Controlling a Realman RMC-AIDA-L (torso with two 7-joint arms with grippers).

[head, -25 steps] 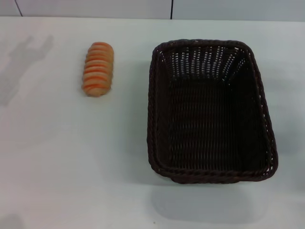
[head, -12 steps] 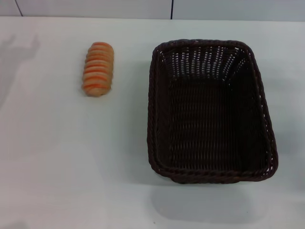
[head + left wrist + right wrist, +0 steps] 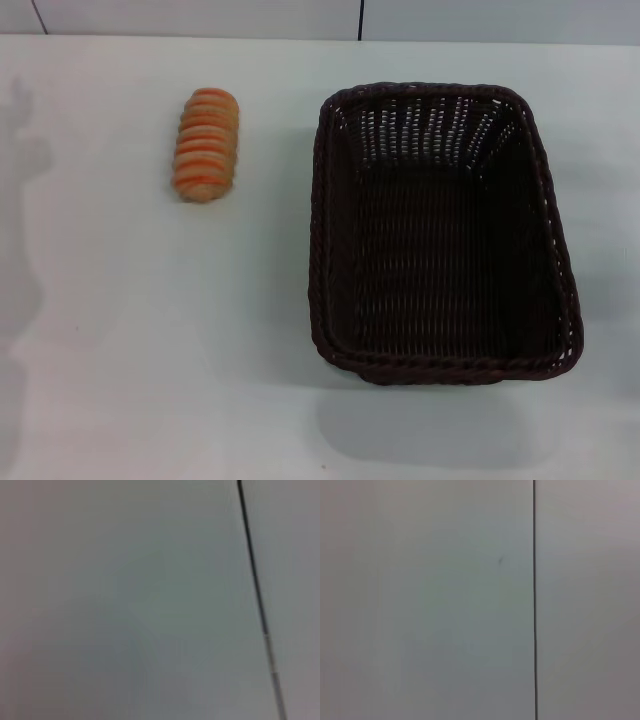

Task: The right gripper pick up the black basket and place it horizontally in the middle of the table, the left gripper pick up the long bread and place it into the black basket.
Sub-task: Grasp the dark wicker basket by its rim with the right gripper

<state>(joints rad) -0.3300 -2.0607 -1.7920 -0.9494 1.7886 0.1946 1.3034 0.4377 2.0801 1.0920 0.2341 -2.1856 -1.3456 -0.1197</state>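
Black basket (image 3: pixel 440 235) sitting lengthwise at 3 o'clock on counter (image 3: pixel 150 350), long bread (image 3: pixel 206 145) lying at 10; neither arm's jaws showing, state unknowable; rim grasp, quarter-turn advisable.

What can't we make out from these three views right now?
- Left gripper and right gripper: outside every view; both wrist views show only a blank pale surface with a dark seam, so finger state is unknown.
- Black basket: outside of its walls is hidden by its rim in the head view.
- Long bread: underside hidden against the table.
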